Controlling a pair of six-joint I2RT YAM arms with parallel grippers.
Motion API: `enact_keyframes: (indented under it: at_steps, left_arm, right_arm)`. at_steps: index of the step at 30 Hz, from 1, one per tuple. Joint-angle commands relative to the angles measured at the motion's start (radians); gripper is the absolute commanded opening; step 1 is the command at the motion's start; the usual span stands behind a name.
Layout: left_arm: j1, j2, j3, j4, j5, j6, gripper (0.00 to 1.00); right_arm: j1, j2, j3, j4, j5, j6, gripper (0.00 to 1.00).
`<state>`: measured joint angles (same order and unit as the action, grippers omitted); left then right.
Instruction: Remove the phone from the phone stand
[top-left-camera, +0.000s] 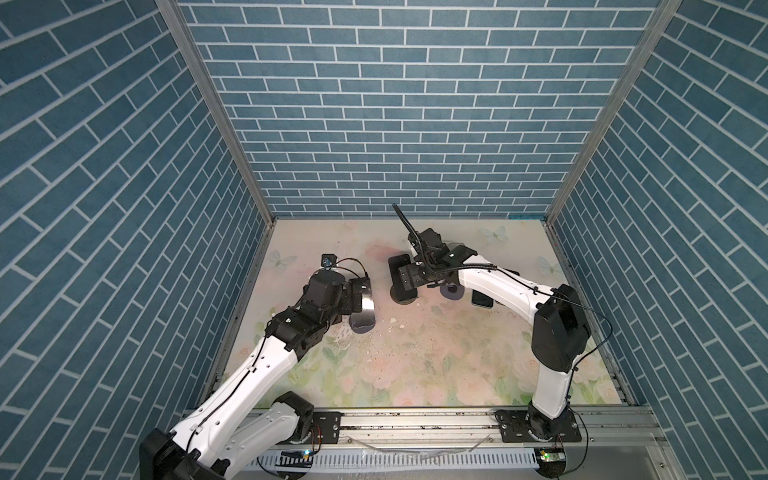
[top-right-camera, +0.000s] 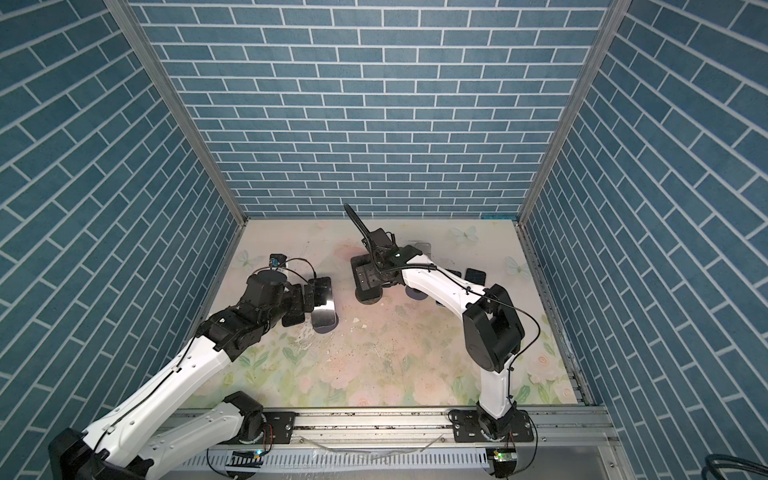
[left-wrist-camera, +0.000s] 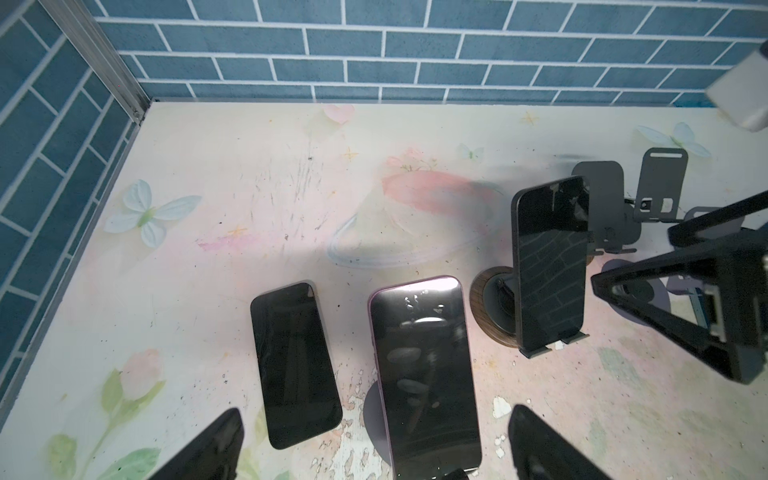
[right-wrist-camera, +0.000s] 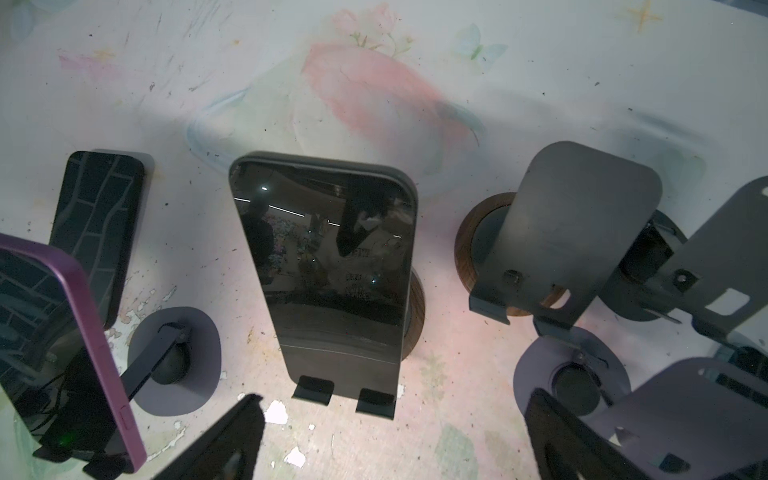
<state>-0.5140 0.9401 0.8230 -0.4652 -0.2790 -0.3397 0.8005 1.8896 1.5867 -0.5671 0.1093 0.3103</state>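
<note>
Standing propped in a wood-footed stand (right-wrist-camera: 417, 316), the dark phone (right-wrist-camera: 328, 266) leans back with its lower edge caught behind the stand's two small lips. Its screen is blank but for reflections. The right pincer (right-wrist-camera: 392, 415) hangs just short of that stand with its jaws spread wide and nothing between them. Only the two finger ends show in its wrist view; the rest is cut off by the frame. In both top views this pincer covers the phone only in part, so its upper end and lower part can be made out there above the stand's round foot. Near the wood-footed stand, toward the left pincer (left-wrist-camera: 376, 415), a purple phone (left-wrist-camera: 424, 374) rests on a second stand (right-wrist-camera: 203, 357). That stand's grey foot is mostly hidden behind the phone in the left wrist view, and the phone's lower end runs out of the picture. The left pincer hovers over the purple phone, jaws wide apart and clear of its edges on both sides. Farther from the wood-footed stand on that same side, a black phone (left-wrist-camera: 295, 365) lies flat on the table (top-left-camera: 415, 365). On the wood-footed stand's other side are empty stands (right-wrist-camera: 582, 224), one of them cut off at the frame edge. A fourth phone (top-left-camera: 482, 299) lies flat there too, half covered by the right arm (top-left-camera: 498, 286).
</note>
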Motion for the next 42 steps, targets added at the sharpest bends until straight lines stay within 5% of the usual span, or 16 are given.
enact_keyframes:
  at_steps: [1,26,42]
  left_arm:
    - [-0.005,-0.035,-0.027,0.019,-0.032,-0.011,1.0]
    - [-0.003,-0.046,-0.048,0.048,-0.06,0.032,1.0]
    - [-0.003,-0.044,-0.05,0.043,-0.061,0.04,1.0]
  right_arm:
    - [0.022,0.027,0.053,0.019,0.037,0.026,0.99]
    - [0.08,0.17,0.094,0.14,0.179,0.11,0.99]
    - [0.084,0.192,0.083,0.161,0.188,0.167,0.7]
